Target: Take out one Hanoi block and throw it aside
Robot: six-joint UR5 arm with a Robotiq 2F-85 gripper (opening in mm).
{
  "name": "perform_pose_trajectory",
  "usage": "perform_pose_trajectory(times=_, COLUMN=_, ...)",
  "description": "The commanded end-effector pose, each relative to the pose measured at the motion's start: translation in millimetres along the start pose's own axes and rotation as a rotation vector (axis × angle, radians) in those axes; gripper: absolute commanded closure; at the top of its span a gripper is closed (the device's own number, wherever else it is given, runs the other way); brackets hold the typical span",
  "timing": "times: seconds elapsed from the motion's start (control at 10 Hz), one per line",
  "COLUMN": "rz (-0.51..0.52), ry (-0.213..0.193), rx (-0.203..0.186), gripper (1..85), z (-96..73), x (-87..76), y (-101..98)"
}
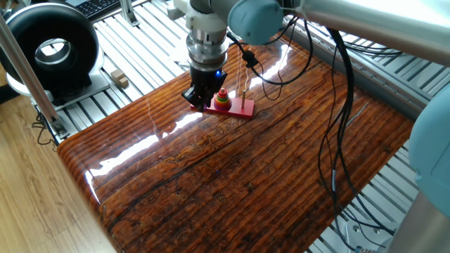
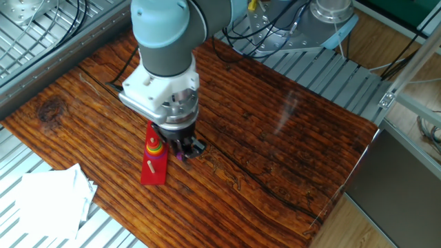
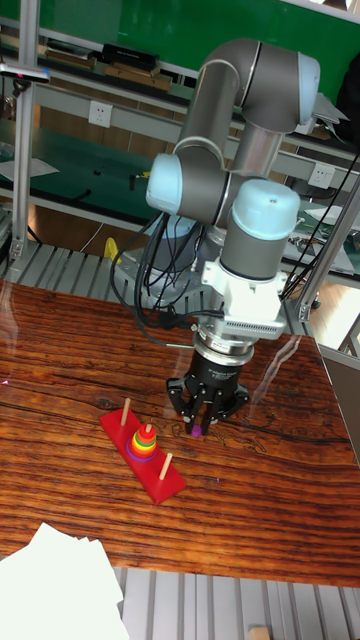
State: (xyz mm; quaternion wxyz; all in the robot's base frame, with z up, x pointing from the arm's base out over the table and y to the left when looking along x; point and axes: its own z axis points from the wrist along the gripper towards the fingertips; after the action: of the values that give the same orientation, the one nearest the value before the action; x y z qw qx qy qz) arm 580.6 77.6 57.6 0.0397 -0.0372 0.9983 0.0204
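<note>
My tool [image 3: 198,424] pinching purple Hanoi block [image 3: 197,431] w/ jaws closed, mid-frame — just right of red base [image 3: 150,462], above table [image 3: 60,360]

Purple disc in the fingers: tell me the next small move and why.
Probably keep the gripper closed and lower the purple disc toward the table. It is pinched at the fingertips, already off the ring stack and beside the red base, low over bare wooden table, so lowering it here readies it to be set aside.

Glossy wooden table [image 1: 232,183] on ribbed metal bench [image 1: 151,53]
</note>
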Motion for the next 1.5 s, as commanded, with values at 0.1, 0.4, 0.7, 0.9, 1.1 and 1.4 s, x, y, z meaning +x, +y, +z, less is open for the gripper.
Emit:
perform_pose_trajectory(times=0.1, rz=0.022, ry=-0.010, rx=0.007, gripper=68.7, z=7.9, x=1.8, y=2.8)
perform_pose_trajectory(times=0.4, rz=0.018, ry=0.009, rx=0.038, gripper=68.7, z=7.7, x=7.2, y=-4.8)
perform_pose_trajectory(times=0.7, rz=0.006, ry=0.027, rx=0.044, gripper=67.7, z=7.5, x=11.9, y=-6.4)
perform_pose_trajectory(times=0.9, rz=0.006, ry=0.028, rx=0.039, gripper=67.7, z=7.5, x=12.4, y=-4.7)
perform_pose_trajectory(times=1.1, rz=0.007, ry=0.031, rx=0.038, gripper=67.7, z=7.5, x=13.4, y=-3.9)
perform_pose_trajectory(times=1.4, rz=-0.019, ry=0.041, rx=0.039, gripper=50.0, z=7.4, x=15.9, y=-4.2)
